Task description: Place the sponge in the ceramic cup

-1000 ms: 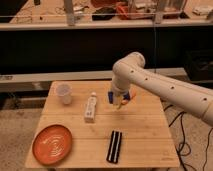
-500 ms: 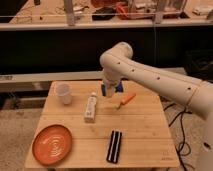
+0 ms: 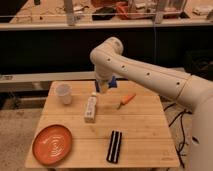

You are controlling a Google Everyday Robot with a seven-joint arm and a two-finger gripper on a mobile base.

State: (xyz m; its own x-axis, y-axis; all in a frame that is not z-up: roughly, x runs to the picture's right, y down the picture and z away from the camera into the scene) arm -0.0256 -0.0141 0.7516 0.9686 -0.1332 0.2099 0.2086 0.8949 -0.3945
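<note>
Pincer [image 3: 105, 86] clamped on sponge [image 3: 113, 82] — aloft over table [image 3: 145, 131], near ceramic cup [image 3: 63, 93].

This looks like a robotics lab or workshop, not a home. The gripper [image 3: 102, 86], clamped on the blue sponge [image 3: 113, 81], hangs above the far edge of a small slatted wooden table [image 3: 145, 125] that stands alone on a speckled hard floor [image 3: 15, 120]. Behind and above the gripper runs a long pale workbench [image 3: 45, 25] with metal uprights [image 3: 70, 12] and a jumble of gear [image 3: 125, 7] on top, too blurred to name; dark panels [image 3: 45, 52] close the space beneath it. Low to the right of the gripper, loose black cables [image 3: 181, 142] trail over the floor beside the big white robot arm [image 3: 150, 75]
</note>
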